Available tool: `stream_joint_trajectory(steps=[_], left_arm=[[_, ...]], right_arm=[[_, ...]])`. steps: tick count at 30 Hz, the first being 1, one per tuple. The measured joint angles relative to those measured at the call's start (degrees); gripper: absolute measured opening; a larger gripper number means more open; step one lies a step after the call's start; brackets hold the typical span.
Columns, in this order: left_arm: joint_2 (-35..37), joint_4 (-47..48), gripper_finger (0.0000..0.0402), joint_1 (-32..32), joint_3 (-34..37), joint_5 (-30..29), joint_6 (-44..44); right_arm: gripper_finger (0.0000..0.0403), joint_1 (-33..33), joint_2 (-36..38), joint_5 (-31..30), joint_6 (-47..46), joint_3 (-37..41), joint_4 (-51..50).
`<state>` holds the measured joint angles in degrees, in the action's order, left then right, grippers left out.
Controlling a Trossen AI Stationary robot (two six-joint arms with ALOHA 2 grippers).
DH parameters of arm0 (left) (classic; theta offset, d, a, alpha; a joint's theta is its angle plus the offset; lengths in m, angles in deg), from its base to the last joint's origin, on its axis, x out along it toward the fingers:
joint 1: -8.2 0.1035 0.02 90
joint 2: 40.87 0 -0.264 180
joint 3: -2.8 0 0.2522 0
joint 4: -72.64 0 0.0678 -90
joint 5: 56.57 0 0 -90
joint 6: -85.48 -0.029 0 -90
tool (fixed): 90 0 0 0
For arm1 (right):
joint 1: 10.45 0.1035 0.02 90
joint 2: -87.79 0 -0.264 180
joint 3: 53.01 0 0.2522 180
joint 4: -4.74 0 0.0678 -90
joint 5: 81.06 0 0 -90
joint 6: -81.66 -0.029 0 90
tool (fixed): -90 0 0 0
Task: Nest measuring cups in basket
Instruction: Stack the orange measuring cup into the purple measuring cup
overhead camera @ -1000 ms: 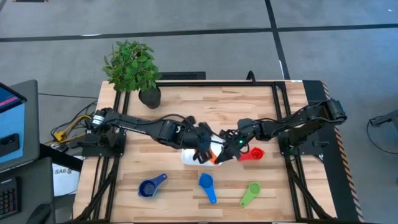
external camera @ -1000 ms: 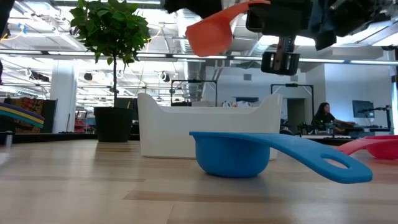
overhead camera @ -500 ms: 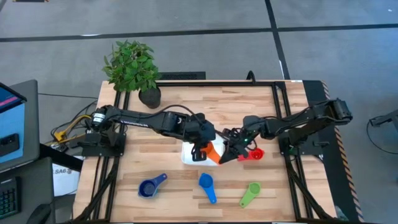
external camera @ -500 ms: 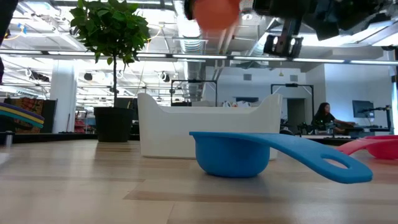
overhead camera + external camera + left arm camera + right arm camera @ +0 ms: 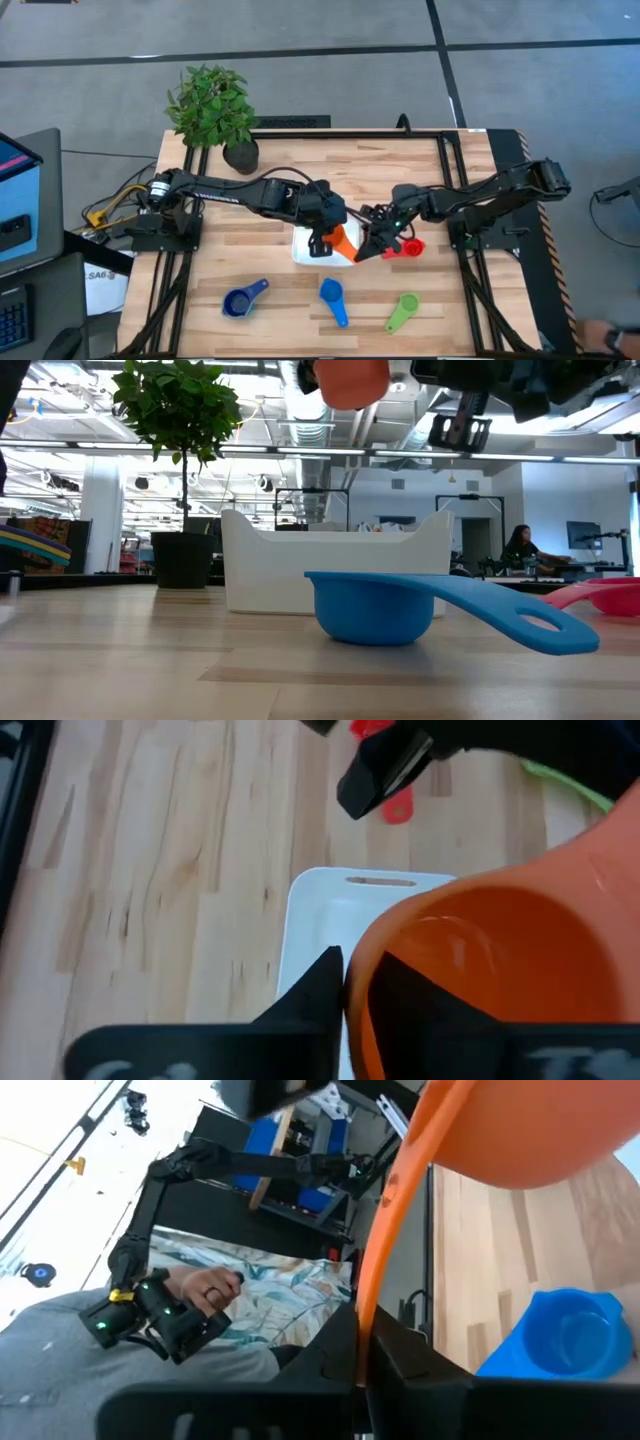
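The orange cup (image 5: 343, 241) is up in the air above the white basket (image 5: 302, 246), its bowl wide open in the left wrist view and its flat handle running edge-on through the right wrist view. The basket sits flat mid-desk, shallow, with rounded corners. Just beside it lies the red cup (image 5: 409, 246). Along the front edge lie three more, well apart: the dark blue cup (image 5: 240, 301), the blue cup (image 5: 333, 295) upright on the wood, and the green cup (image 5: 402, 309).
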<state>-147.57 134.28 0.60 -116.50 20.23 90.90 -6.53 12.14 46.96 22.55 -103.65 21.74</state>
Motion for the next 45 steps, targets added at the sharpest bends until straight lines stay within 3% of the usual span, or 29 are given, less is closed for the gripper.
stream_joint_trajectory(steps=[8,15,24,30,38,45], left_arm=[[0.0,4.75,0.0006,-0.02,0.02,-0.98,12.27],[-0.02,22.46,0.0002,-1.99,0.02,-0.83,34.51],[-0.04,42.14,0.0001,-11.01,0.02,-0.56,55.89],[-0.04,42.0,0.0,-16.95,2.45,1.25,66.24],[-0.04,41.02,0.0,-25.44,8.58,6.96,81.29],[-0.07,40.02,0.0,-33.04,12.86,7.92,98.44]], right_arm=[[0.0039,-2.15,-0.02,0.03,-0.22,0.0,-0.54],[0.0081,-5.3,0.02,-2.14,0.0,-0.02,-5.24],[0.0147,-7.09,0.04,-6.91,1.13,-0.02,-15.2],[0.0161,-7.08,0.04,-8.28,1.07,-0.02,-15.32],[0.0152,-5.71,0.04,-9.73,-0.89,-0.02,-15.26],[0.0154,-5.42,0.04,-11.14,-2.68,-0.02,-15.24]])
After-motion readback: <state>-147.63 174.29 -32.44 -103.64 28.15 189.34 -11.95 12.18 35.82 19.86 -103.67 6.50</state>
